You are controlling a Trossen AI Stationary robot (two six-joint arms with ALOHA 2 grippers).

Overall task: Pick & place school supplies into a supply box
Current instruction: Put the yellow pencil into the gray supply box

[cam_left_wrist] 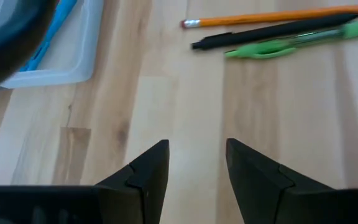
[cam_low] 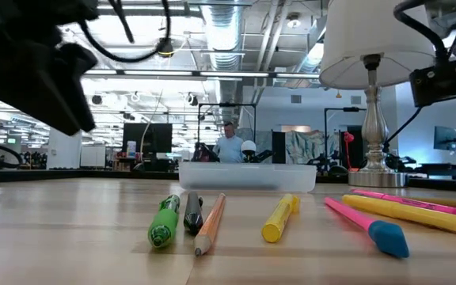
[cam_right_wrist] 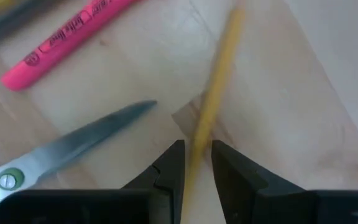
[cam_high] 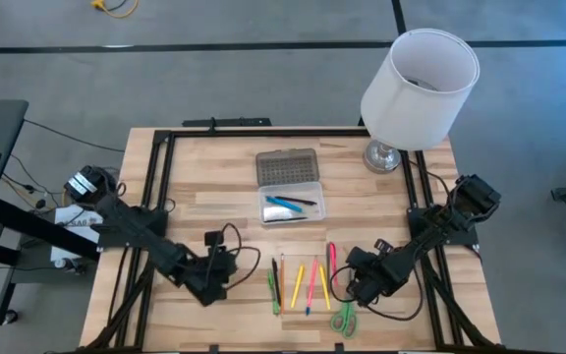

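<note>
The table (cam_high: 204, 197) is holding the supply box (cam_high: 292, 207) mid-table, lid flipped back. The left gripper (cam_left_wrist: 197, 163) is hanging released near the green pen (cam_left_wrist: 291, 42). The right gripper (cam_right_wrist: 197, 163) is part open over a yellow pencil (cam_right_wrist: 215, 93) beside the scissors (cam_right_wrist: 67, 152).

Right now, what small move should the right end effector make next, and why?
Probably lower a little, then close: the right end effector seems part open above the yellow pencil, and the scissors and pink highlighter lie close beside it.
</note>
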